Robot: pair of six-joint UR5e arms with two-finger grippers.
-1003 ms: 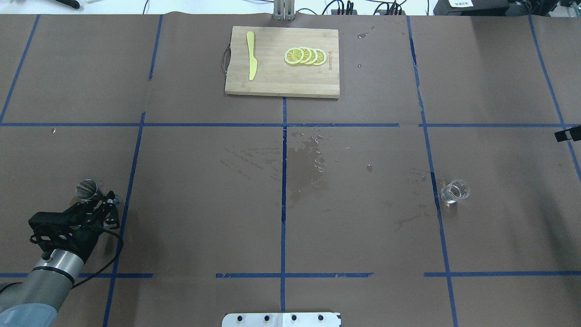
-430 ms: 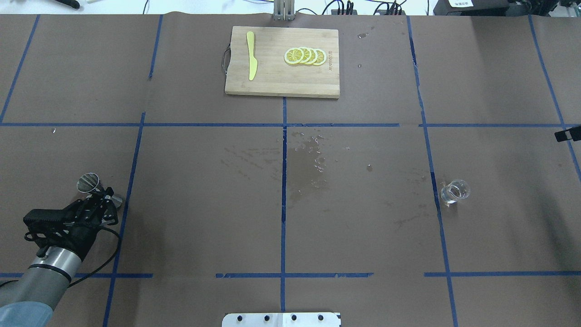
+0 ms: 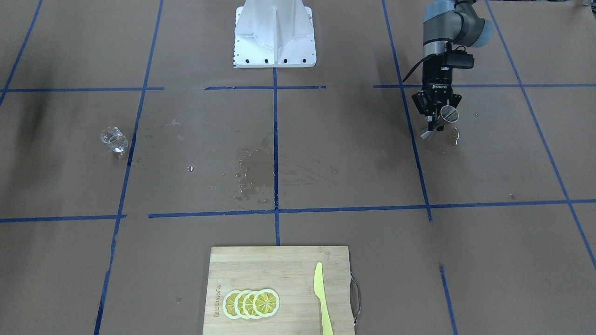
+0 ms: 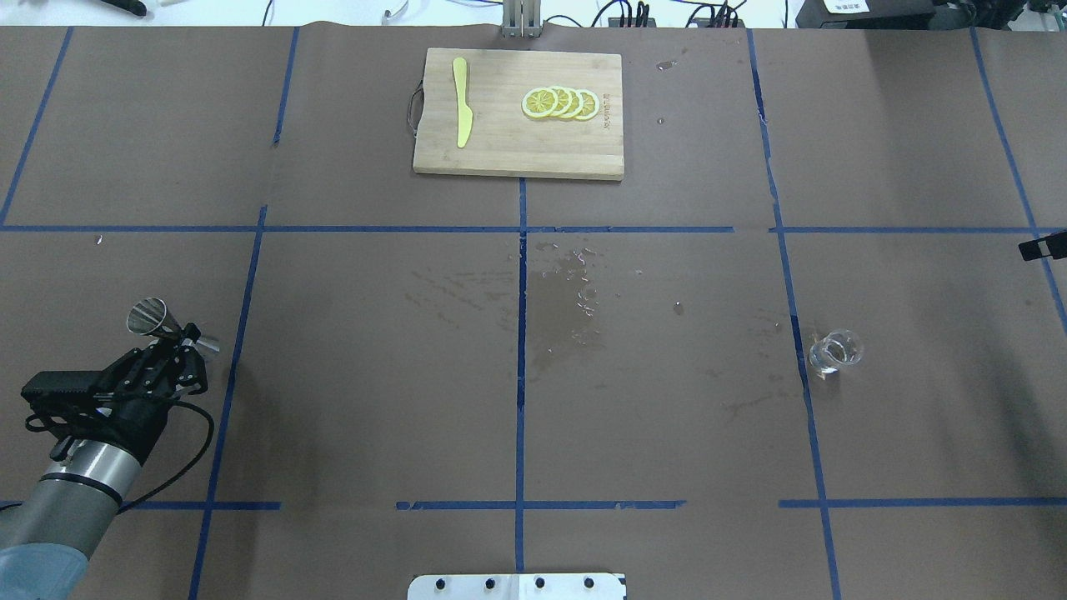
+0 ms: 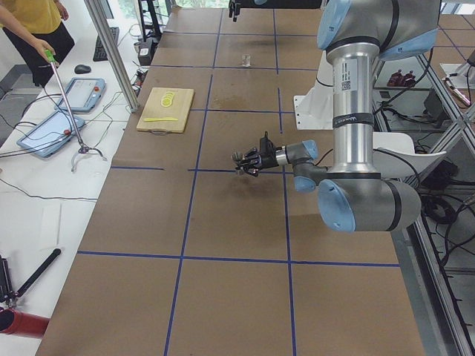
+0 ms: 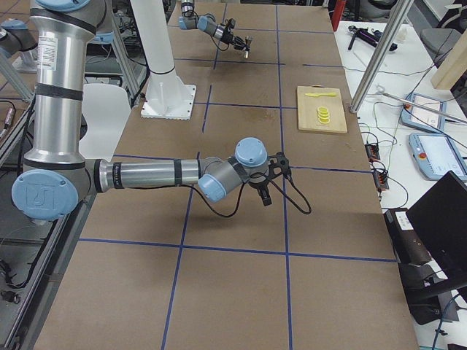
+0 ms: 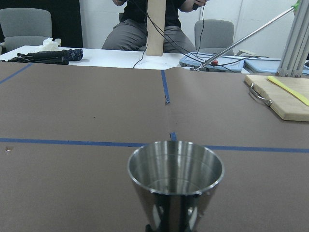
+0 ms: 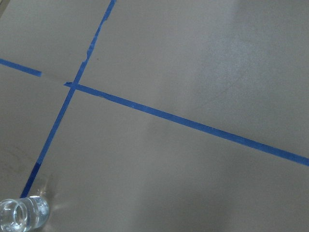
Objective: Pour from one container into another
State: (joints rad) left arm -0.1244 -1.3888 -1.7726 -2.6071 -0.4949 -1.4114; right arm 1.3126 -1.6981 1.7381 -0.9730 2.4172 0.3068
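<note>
**Jigger gripped, glass cup not yet taken**

Nearest the robot, the left claw point(image 4: 185, 340) is clamped on the narrow waist of the steel jigger point(image 4: 148, 317). It holds the jigger roughly upright, open mouth up, over the left end of the table point(image 4: 667, 433). The jigger looks to be just clear of the surface, though that is hard to confirm. Far across at the right end, the clear glass cup point(image 4: 834, 351) stands alone beside a blue tape line, with nothing touching it. The right claw point(image 6: 267, 186) hangs over that end, and its fingers are wide apart.

I judge the step in hand to be fetching the receiving vessel. The next move calls for the right claw to close on the glass cup. The two vessels must then meet, with the cup's lip over the jigger's mouth.

Mid-table lies one wet patch point(image 4: 567, 325). Farthest off is one wooden cutting board point(image 4: 500, 154) bearing one yellow knife point(image 4: 461, 104) and four overlapping lemon slices point(image 4: 560, 102).

Count: one jigger, one glass cup, two arms.
</note>
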